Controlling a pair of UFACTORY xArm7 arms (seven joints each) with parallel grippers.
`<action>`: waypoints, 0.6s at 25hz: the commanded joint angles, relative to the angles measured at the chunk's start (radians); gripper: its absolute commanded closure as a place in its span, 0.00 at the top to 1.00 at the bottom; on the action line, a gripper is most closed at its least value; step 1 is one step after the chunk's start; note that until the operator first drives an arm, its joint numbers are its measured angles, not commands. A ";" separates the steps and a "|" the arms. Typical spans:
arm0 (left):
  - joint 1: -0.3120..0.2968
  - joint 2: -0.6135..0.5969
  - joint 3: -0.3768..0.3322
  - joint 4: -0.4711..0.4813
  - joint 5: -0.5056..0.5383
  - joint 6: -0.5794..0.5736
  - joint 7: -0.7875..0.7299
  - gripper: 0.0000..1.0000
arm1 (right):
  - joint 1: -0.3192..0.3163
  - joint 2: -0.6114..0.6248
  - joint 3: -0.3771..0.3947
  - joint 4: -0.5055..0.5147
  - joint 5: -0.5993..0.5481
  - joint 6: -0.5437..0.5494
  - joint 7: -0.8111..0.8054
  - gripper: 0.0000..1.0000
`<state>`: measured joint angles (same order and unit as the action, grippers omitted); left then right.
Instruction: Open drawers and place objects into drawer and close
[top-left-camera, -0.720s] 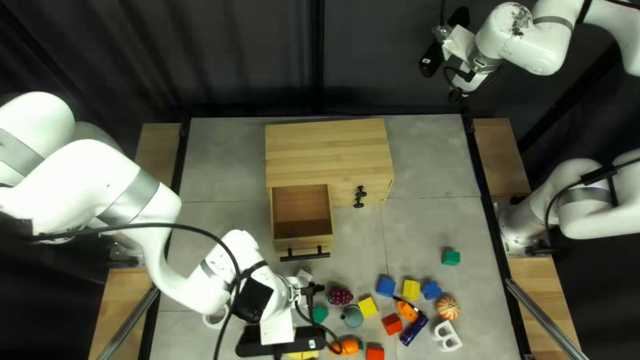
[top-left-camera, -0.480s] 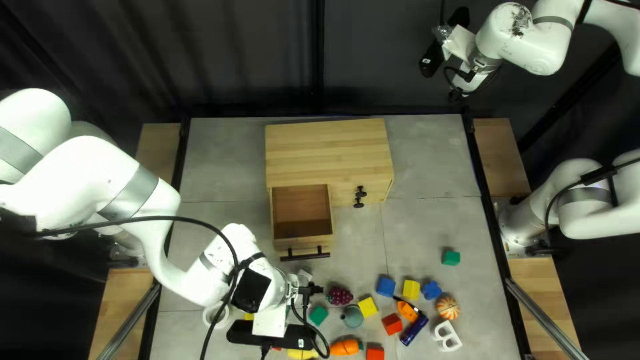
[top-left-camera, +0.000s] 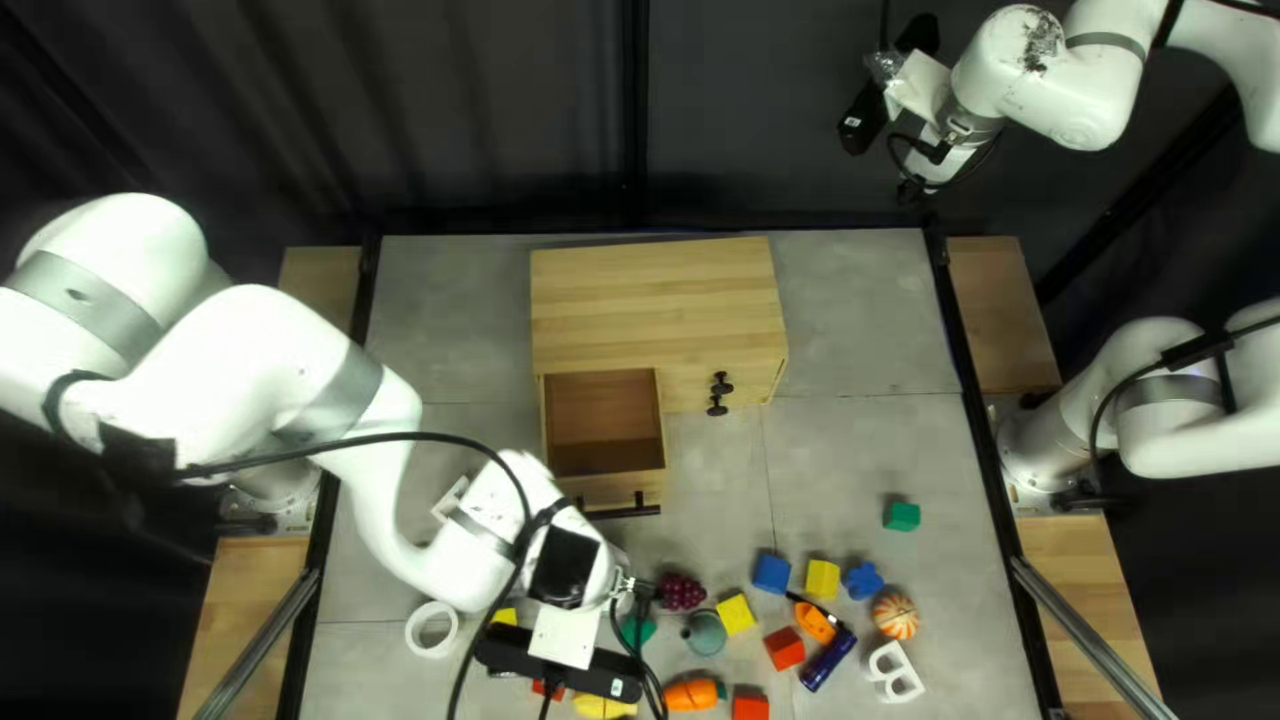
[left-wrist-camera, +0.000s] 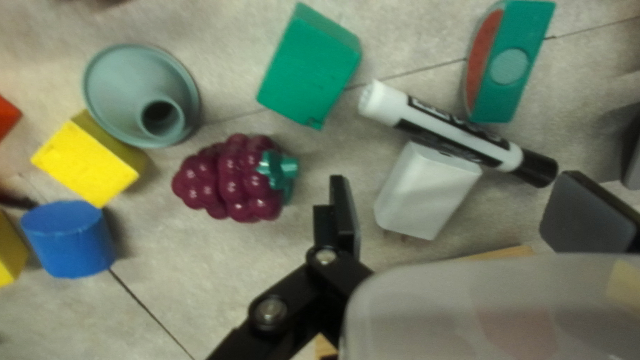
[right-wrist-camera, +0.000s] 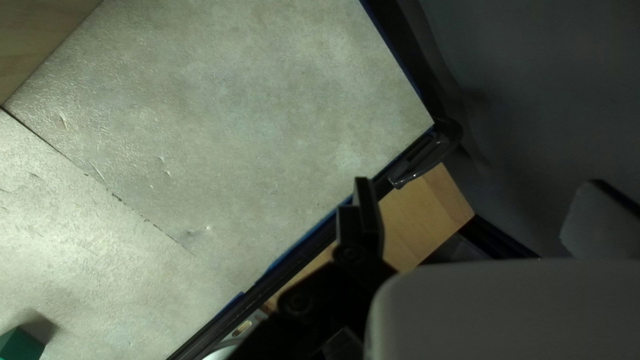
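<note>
My left gripper (top-left-camera: 567, 638) hangs low at the table's near part in the top left view, its fingertips hidden. In its wrist view, that gripper (left-wrist-camera: 467, 210) stands open; a white block (left-wrist-camera: 427, 191) lies ahead of it, within the gap's width, with a white marker (left-wrist-camera: 460, 135) against the block's far end. Purple grapes (left-wrist-camera: 233, 179) and a green block (left-wrist-camera: 310, 67) lie beside and beyond. The wooden cabinet (top-left-camera: 654, 300) has its left drawer (top-left-camera: 603, 424) pulled out and empty. My right gripper (top-left-camera: 904, 100) is raised beyond the table's far edge; its wrist view shows the gripper (right-wrist-camera: 477, 217) open and holding nothing.
Loose toys include a teal funnel (left-wrist-camera: 127, 97), yellow cube (left-wrist-camera: 87, 160), blue cylinder (left-wrist-camera: 69, 239), watermelon slice (left-wrist-camera: 510, 63), striped ball (top-left-camera: 896, 615) and white letter (top-left-camera: 895, 672). A white ring (top-left-camera: 432, 630) lies by the left arm. Black knobs (top-left-camera: 720, 394) project from the cabinet's front.
My left arm has swung rightward, its wrist now partly over the drawer's handle. The white ring has come fully into sight. The drawer and my right arm have stayed still.
</note>
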<state>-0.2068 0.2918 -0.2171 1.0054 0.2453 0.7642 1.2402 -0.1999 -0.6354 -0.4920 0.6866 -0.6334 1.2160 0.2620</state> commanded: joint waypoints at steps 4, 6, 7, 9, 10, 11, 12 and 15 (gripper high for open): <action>0.000 -0.002 -0.001 -0.011 -0.006 -0.013 -0.008 1.00 | 0.000 0.000 0.000 0.000 0.000 0.000 0.000 1.00; -0.013 0.007 -0.002 -0.016 0.015 -0.012 -0.012 1.00 | 0.000 0.000 0.000 0.000 0.000 0.000 0.000 1.00; -0.017 0.010 -0.003 -0.014 0.025 -0.009 -0.008 1.00 | 0.000 0.000 0.000 0.000 0.000 0.000 0.000 1.00; -0.023 0.018 -0.005 -0.008 0.041 -0.004 0.006 1.00 | 0.000 0.000 0.000 0.000 0.000 0.000 0.000 1.00; -0.024 0.026 -0.005 -0.004 0.053 -0.003 0.022 1.00 | 0.000 0.000 0.000 0.000 0.000 0.000 0.000 1.00; -0.023 0.030 -0.004 -0.004 0.060 -0.005 0.033 1.00 | 0.000 0.000 0.000 0.000 0.000 0.000 0.000 1.00; -0.019 0.035 -0.001 -0.006 0.067 -0.011 0.044 1.00 | 0.000 0.000 0.000 0.000 0.000 0.000 0.000 1.00; -0.009 0.043 0.007 -0.019 0.079 -0.031 0.063 1.00 | 0.000 0.000 0.000 0.000 0.000 0.000 0.000 1.00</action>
<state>-0.2230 0.3284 -0.2155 0.9959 0.3142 0.7475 1.2868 -0.1999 -0.6354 -0.4920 0.6866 -0.6334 1.2160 0.2620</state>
